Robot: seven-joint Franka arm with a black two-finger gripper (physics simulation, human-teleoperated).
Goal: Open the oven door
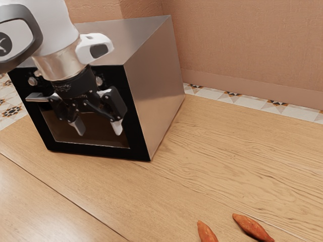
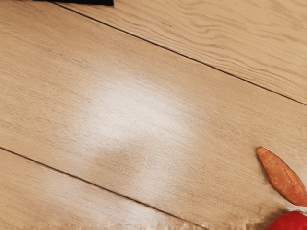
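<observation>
My gripper (image 1: 98, 128) hangs in front of the oven's dark front, fingertips pointing down and spread apart with nothing between them. The metal-sided oven (image 1: 154, 91) stands on the table, its black-framed door (image 1: 91, 148) shut. A bar handle (image 1: 36, 97) crosses the upper part of the door; my gripper hides its middle, and I cannot tell whether they touch. In the wrist view a black edge (image 2: 88, 2), perhaps the oven's, lies along the border.
Two orange, pointed vegetables (image 1: 252, 227) lie on the wooden table (image 1: 217, 156), away from the oven. One such vegetable (image 2: 283, 178) appears in the wrist view beside a red rounded object (image 2: 290, 222). A wall (image 1: 247, 45) rises behind the table.
</observation>
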